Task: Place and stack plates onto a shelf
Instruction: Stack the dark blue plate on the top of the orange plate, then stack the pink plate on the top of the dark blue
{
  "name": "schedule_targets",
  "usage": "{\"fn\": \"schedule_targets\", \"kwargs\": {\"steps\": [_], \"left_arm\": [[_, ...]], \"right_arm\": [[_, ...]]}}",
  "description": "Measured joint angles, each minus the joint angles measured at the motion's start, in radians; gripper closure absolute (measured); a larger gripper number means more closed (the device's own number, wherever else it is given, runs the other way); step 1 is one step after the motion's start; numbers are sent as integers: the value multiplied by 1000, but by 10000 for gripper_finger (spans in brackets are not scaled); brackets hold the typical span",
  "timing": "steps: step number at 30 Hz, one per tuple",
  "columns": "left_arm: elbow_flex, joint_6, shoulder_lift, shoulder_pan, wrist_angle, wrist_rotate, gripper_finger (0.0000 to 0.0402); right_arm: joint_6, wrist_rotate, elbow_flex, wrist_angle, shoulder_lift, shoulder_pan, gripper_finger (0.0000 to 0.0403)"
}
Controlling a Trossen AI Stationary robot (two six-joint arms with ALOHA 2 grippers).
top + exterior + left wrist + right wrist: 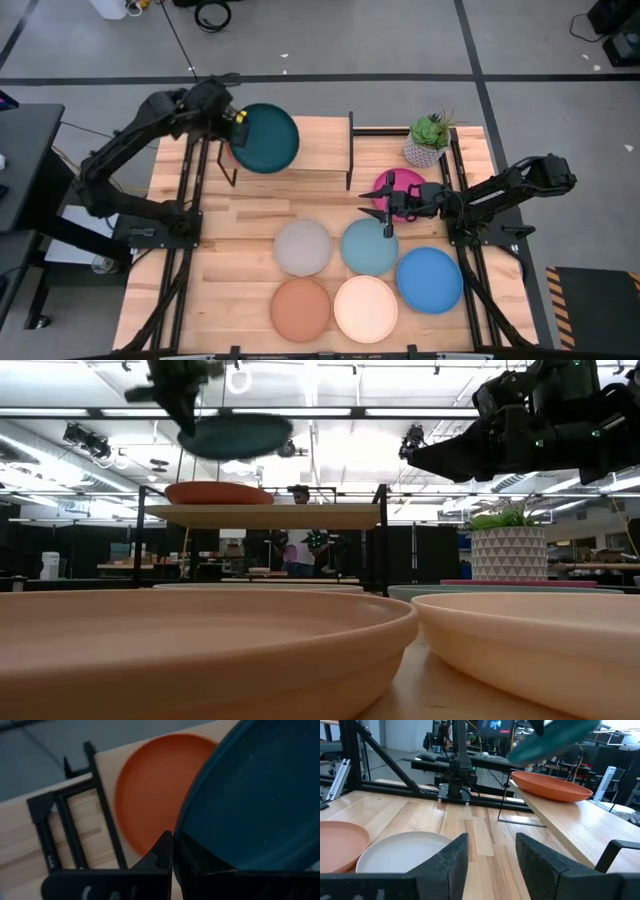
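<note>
Left hand (236, 122) pinching the rim of the dark teal plate (267, 138), fingers pressed tight on the edge, plate hanging out ahead of the hand above the shelf (262, 516). Orange plate (150, 795) already sits on the shelf top, directly below the teal one but not touching it; there's a clear gap in the low view

Right hand (398, 205) spread, holding nothing, hovering over the magenta plate (383, 184) on the counter (230, 230), with the potted plant (428, 140) just beyond it

Rest still flat on the counter near the right hand: grey plate (302, 247), pale blue plate (369, 247), bright blue plate (429, 279), terracotta plate (300, 308), cream plate (365, 308)

Risks as I read them:
- teal plate is tilted and gripped at one edge only; I'd expect it to pivot in the pinch, so a release from this height could land it skewed or bounce it off the orange one
- if I lower off-centre, the teal rim catches the orange rim and shoves it toward the shelf edge
- right hand sits close to the shelf's end frame; reaching in now could clip it
</note>
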State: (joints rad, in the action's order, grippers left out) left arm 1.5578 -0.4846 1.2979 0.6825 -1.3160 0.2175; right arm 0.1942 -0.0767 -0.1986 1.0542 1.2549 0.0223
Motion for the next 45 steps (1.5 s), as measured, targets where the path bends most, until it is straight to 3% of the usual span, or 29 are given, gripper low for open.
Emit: {"fn": "schedule_targets", "kwargs": {"steps": [8, 16, 29, 33, 39, 45], "left_arm": [[0, 137, 117, 191, -8, -103, 384], [0, 193, 177, 272, -21, -163, 381], [52, 370, 158, 237, 17, -135, 260], [92, 531, 98, 103, 126, -151, 250], [-68, 702, -12, -313, 391, -172, 249], [-281, 578, -57, -633, 544, -122, 249]], "right_arm": [[-6, 1, 0, -1, 0, 0, 233], [-12, 29, 0, -4, 0, 0, 233], [-12, 28, 0, -19, 0, 0, 233], [-18, 21, 0, -36, 0, 0, 233], [-34, 13, 0, -37, 0, -22, 233], [-30, -159, -11, -128, 0, -68, 233]]}}
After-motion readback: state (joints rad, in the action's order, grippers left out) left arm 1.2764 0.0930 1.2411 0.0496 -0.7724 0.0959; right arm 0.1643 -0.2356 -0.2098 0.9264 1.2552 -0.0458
